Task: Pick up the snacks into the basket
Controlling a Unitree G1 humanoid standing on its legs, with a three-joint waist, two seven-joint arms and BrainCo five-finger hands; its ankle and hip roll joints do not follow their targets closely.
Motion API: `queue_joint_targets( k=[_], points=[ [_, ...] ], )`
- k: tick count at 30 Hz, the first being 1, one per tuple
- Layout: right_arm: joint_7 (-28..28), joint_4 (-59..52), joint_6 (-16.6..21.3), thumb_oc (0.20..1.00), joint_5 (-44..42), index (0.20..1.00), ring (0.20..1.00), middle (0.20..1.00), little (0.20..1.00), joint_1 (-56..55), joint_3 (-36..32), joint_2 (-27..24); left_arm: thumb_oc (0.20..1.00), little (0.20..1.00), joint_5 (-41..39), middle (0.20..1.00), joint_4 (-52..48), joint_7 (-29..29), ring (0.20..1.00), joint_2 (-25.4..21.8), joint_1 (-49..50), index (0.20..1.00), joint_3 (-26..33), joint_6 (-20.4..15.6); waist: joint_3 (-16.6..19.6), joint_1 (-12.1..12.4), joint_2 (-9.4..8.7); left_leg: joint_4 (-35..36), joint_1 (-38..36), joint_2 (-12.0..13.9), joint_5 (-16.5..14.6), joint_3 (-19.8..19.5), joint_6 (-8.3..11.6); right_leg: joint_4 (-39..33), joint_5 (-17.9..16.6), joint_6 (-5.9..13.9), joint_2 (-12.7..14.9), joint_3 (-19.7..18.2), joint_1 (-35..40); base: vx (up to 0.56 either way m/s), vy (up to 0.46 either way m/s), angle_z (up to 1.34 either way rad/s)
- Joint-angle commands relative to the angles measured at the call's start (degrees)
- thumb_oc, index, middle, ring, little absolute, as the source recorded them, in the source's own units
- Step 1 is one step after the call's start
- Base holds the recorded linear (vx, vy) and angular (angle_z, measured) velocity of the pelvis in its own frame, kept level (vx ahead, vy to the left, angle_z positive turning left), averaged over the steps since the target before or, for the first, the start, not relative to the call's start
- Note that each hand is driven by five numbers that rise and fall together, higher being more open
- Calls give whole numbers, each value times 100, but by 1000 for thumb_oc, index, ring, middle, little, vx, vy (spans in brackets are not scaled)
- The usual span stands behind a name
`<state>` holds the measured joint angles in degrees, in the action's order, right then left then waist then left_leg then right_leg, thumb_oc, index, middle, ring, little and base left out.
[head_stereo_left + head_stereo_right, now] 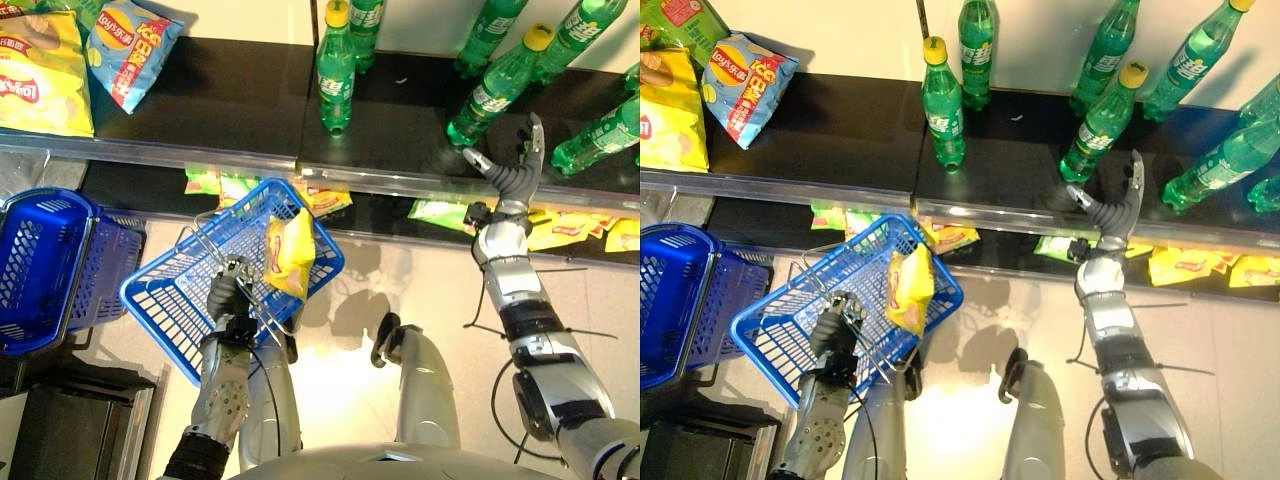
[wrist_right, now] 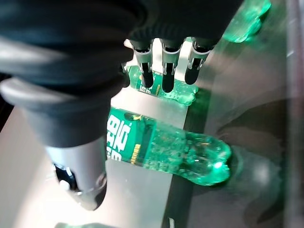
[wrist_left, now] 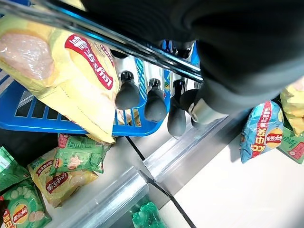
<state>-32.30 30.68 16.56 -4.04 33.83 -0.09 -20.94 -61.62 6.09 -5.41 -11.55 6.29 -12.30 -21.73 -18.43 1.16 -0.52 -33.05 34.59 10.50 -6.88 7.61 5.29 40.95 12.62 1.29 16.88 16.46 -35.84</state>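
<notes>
The blue basket (image 1: 190,290) hangs tilted in front of the shelves, carried by the left hand (image 1: 228,292), whose fingers are curled round its wire handle (image 1: 262,312). 1 yellow snack bag (image 1: 291,252) sits inside it, leaning against the far rim. A second blue basket (image 1: 45,265) sits lower at the left, with nothing seen inside.

The right hand (image 1: 515,165) is raised at the upper shelf (image 1: 230,100) with fingers straight and spread, holding nothing, just beside the green bottles (image 1: 500,85); all of these stand upright. At the left of that dark shelf lie a large yellow chip bag (image 1: 40,75) and a blue chip bag (image 1: 130,45). The lower shelf (image 1: 385,212) carries more snack packets (image 1: 575,228) in yellow and green. The floor (image 1: 350,330) below is pale.
</notes>
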Motion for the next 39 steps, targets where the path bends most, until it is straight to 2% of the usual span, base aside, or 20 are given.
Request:
queue_joint_targets(
  k=[1, 11, 34, 35, 36, 39],
  points=[
    [-107, 650, 125, 1000, -343, 1000, 1000, 1000, 1000, 628, 117, -413, 200, 200, 76, 200, -990, 362, 200, -144, 41, 200, -198, -396, 407, 143, 166, -157, 75, 37, -164, -93, -153, -531, -633, 569, 64, -123, 190, 0, 0, 0],
    [94, 1995, 14, 1000, -750, 1000, 1000, 1000, 1000, 1774, 567, -707, 200, 200, -2, 200, -1079, 430, 200, -247, 63, 200, -327, -324, 381, 253, 194, -116, 107, 20, -112, -102, -132, -543, -686, 568, 52, -105, 170, 0, 0, 0],
    [285, 3608, -239, 1000, -942, 1000, 1000, 1000, 1000, 3067, 1142, -1167, 200, 200, -64, 200, -1092, 442, 200, -420, 23, 200, -372, -318, 309, 382, 226, -51, 101, -28, -17, -171, -132, -555, -717, 569, 31, -46, 213, -2, -1, 0],
    [293, 3687, -242, 438, -966, 438, 438, 438, 438, 3122, 1169, -1181, 200, 200, -75, 200, -1087, 443, 200, -424, 13, 200, -378, -326, 297, 387, 229, -52, 104, -33, -13, -186, -129, -541, -714, 569, 31, -46, 207, 0, 0, 0],
    [293, 3697, -243, 200, -971, 200, 200, 200, 200, 3148, 1174, -1187, 200, 200, -78, 200, -1085, 446, 200, -428, 8, 200, -375, -332, 292, 387, 229, -57, 109, -31, -9, -189, -128, -540, -713, 565, 32, -45, 208, -13, -14, 3],
    [321, 3743, -240, 200, -1032, 200, 200, 200, 200, 3175, 1170, -1189, 200, 200, -76, 200, -1080, 444, 200, -427, -2, 200, -378, -330, 278, 387, 236, -64, 96, -28, -14, -192, -128, -528, -712, 568, 28, -38, 215, 0, 0, 0]
  ],
)
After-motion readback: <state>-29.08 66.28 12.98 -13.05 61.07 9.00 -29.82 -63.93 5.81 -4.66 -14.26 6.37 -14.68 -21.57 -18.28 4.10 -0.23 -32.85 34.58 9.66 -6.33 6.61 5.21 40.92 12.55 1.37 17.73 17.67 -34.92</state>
